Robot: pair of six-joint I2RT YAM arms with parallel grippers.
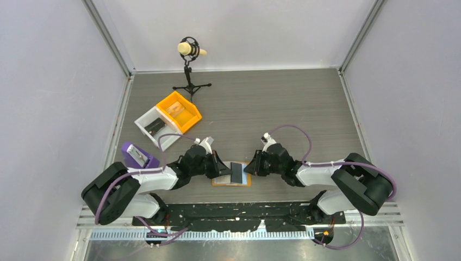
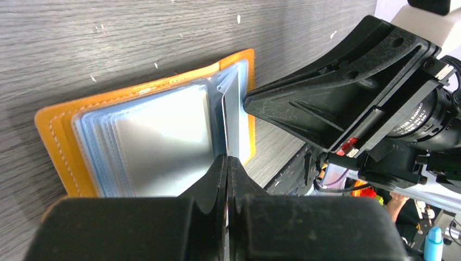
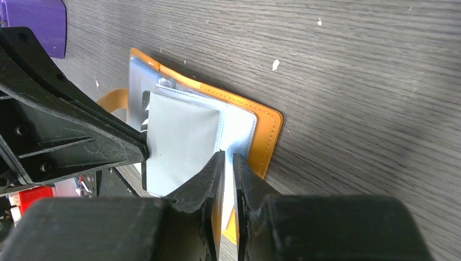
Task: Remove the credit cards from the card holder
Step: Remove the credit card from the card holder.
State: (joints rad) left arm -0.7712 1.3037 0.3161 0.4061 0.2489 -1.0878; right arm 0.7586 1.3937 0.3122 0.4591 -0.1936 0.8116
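Seen from above, the card holder [image 1: 224, 180] is lying open at the middle of the desk's [image 1: 282, 109] near edge. A dark credit card [image 1: 237, 173] is showing on its right half. The left gripper [image 1: 225, 172] and the right gripper [image 1: 246, 169] are reaching onto it from opposite sides, their tips near each other over the fold. An orange bin [image 1: 193, 117] is sitting well apart, toward the far left corner.

In the left wrist view, the left jaws are pressing fully together at the near edge of the clear pocket sleeves [image 2: 163, 136]. Whether a thin sleeve is nipped between them cannot be told. The right gripper's tip is touching an upturned sleeve beside the fold. No bare card is showing here.

In the right wrist view, the right jaws are standing almost together with only a slit between them, and a sleeve edge is running up to that slit. I cannot tell whether they are clamping it. The left gripper's tip is touching the far edge of the same grey panel.

Several things could go wrong from here:
- **Lifting or dragging:** nothing is visibly pinning the holder flat. A pull landing on plastic rather than on a card could lift the whole holder or drag it off the near edge.
- **Slipping or tearing:** the slick sleeve could slide out of the jaws, or tear.
- **Collision:** the tips are working so close together that they could knock into each other.
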